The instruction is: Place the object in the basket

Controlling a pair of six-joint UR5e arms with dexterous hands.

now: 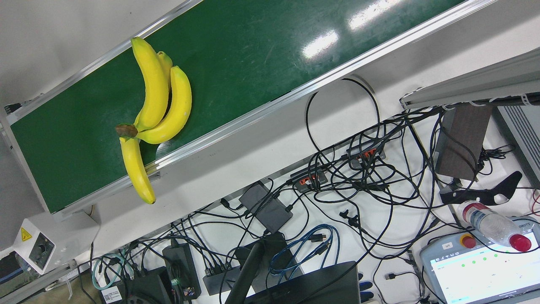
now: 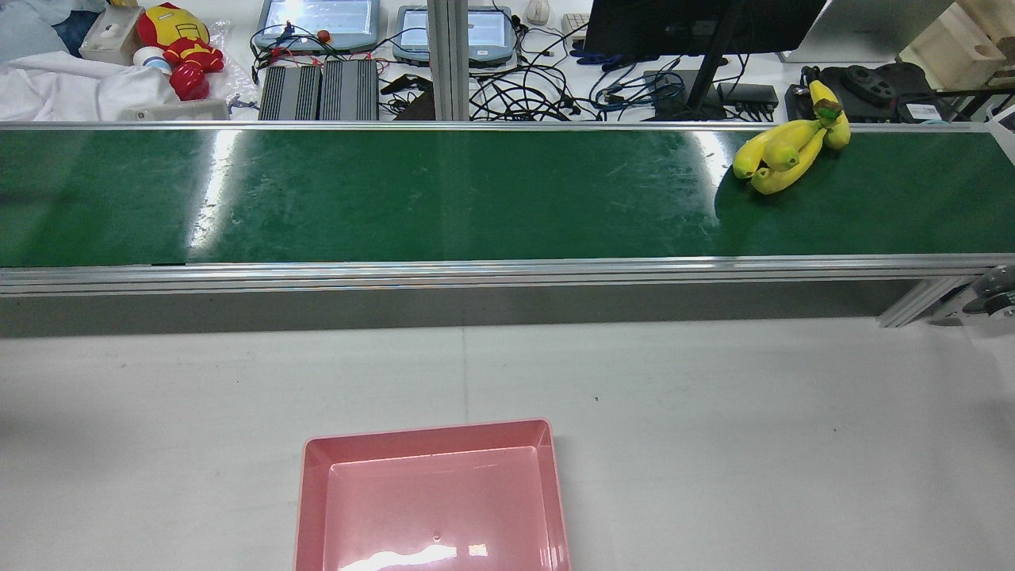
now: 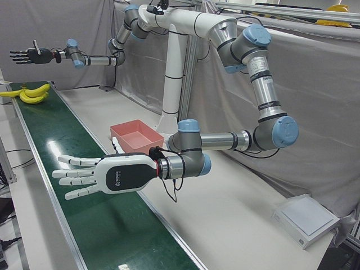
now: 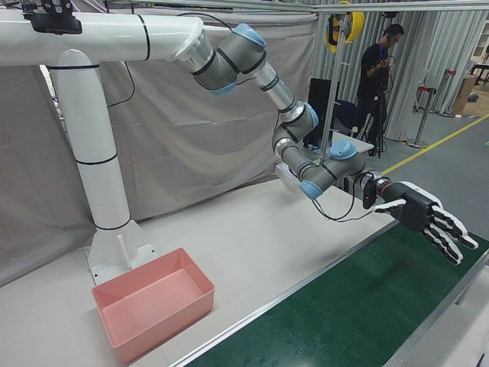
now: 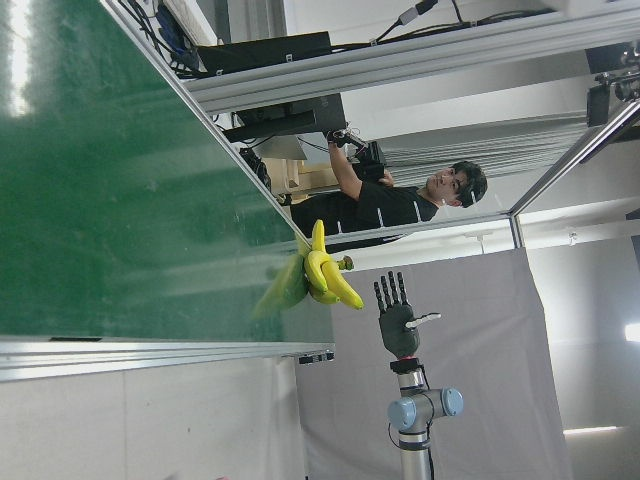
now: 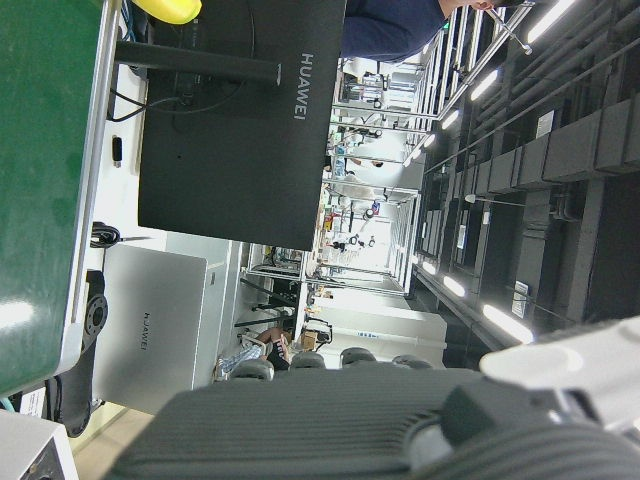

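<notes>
A bunch of yellow bananas lies at the right end of the green belt, with one banana over the far rail. It also shows in the left-front view and the left hand view. The empty pink basket stands on the white table before the pedestal. My right hand is open, held high beyond the bananas and apart from them. My left hand is open, fingers spread, over the belt far from the bananas.
Cables, a monitor and teach pendants crowd the bench behind the belt. A white table lies between belt and basket. A white box sits on the table's corner. A person stands in the background.
</notes>
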